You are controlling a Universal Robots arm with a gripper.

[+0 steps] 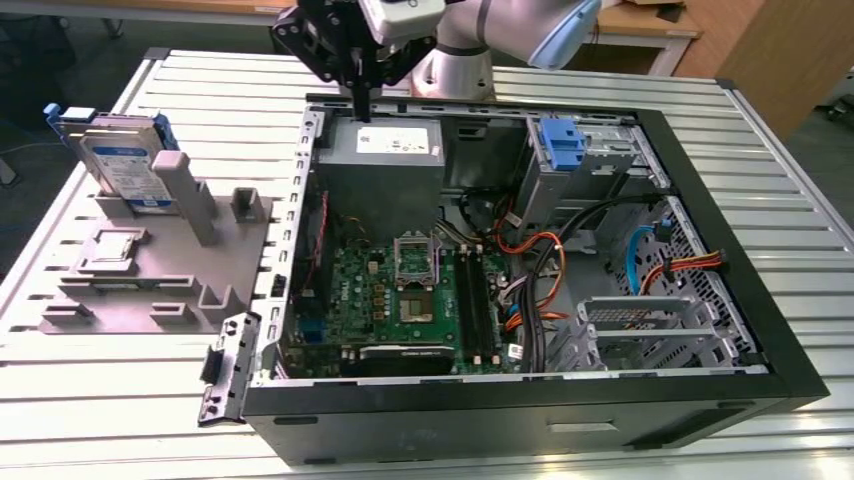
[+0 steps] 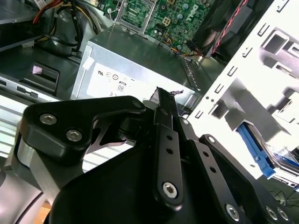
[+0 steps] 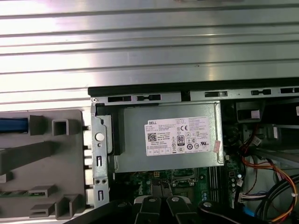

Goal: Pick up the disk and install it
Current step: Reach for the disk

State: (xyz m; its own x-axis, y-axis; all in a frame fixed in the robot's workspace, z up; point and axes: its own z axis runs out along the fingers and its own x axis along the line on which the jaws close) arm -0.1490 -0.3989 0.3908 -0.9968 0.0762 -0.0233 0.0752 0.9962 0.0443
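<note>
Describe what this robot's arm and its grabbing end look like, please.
The arm is smooth silver-grey tubing with rounded joints. The gripper is matte black: angular plates and linkage bars fastened with silver screws, ending in slim black fingers.

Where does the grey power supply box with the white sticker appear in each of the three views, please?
Exterior view: the power supply box sits in the open case's far corner, toward the exterior view's left, close under the gripper.
Second wrist view: it lies just beyond the gripper.
First wrist view: it sits against the case's rim.
Shared landmark: the green motherboard bordering it.
</note>
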